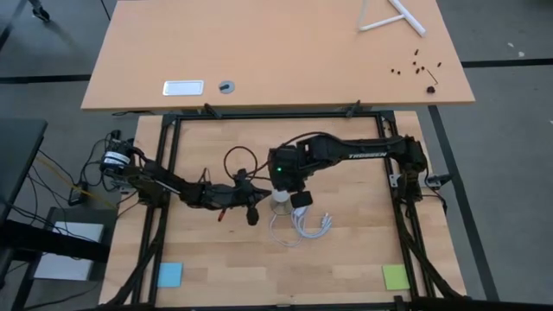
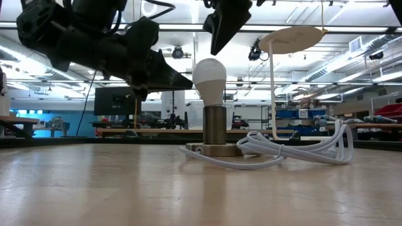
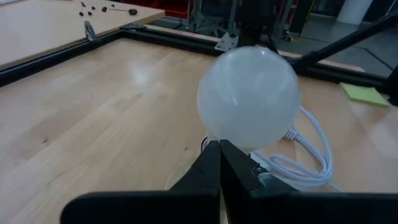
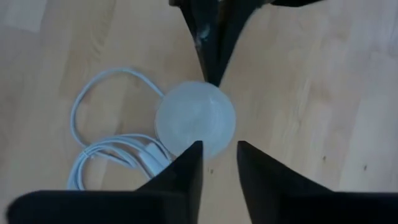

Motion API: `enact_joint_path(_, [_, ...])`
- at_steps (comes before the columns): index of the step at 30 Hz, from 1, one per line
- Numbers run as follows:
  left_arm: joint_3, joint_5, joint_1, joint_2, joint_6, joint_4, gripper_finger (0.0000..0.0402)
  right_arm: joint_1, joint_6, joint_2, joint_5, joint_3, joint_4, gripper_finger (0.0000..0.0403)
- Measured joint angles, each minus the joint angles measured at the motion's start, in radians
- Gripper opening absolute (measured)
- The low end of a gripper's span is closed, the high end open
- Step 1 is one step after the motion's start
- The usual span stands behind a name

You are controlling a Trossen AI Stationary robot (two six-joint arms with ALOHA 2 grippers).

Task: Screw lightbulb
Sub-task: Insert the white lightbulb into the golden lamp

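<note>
Standing a little tilted in its socket [image 2: 215, 135] mid-table, the lightbulb [image 2: 209, 80] sits free. We see our right gripper [image 4: 219, 163] spread just above it, our left gripper [image 3: 219, 163] pressed together, just left.

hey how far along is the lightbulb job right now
Not done yet: the lightbulb stands leaning a little in the socket on the table; it is still to be screwed in. In hand: nothing is gripped. The right hand hangs open directly above the bulb, and the left hand is shut beside it. Left: screwing the bulb in, then backing both arms away.
</note>
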Motion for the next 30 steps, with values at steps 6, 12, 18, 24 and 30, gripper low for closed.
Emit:
enact_joint_path(6, [0.004,0.022,0.0,0.0,0.001,0.029,0.0004,0.005,0.003,-0.001,-0.001,0.001,0.01,0.0173])
enact_joint_path(12, [0.012,0.029,0.001,0.0,0.018,0.03,0.0004,0.005,0.012,-0.001,-0.003,0.001,0.027,0.0206])
enact_joint_path(18, [0.012,0.032,0.007,0.0,0.017,0.035,0.0004,0.004,0.058,0.0,-0.098,-0.011,0.026,0.0222])
enact_joint_path(24, [0.012,0.058,0.02,0.0,0.017,0.047,0.0004,0.003,0.095,0.0,-0.101,-0.011,0.054,0.0253])
enact_joint_path(30, [0.012,0.082,0.032,0.0,0.02,0.068,0.0004,-0.015,0.123,0.012,-0.124,-0.014,0.067,0.0289])
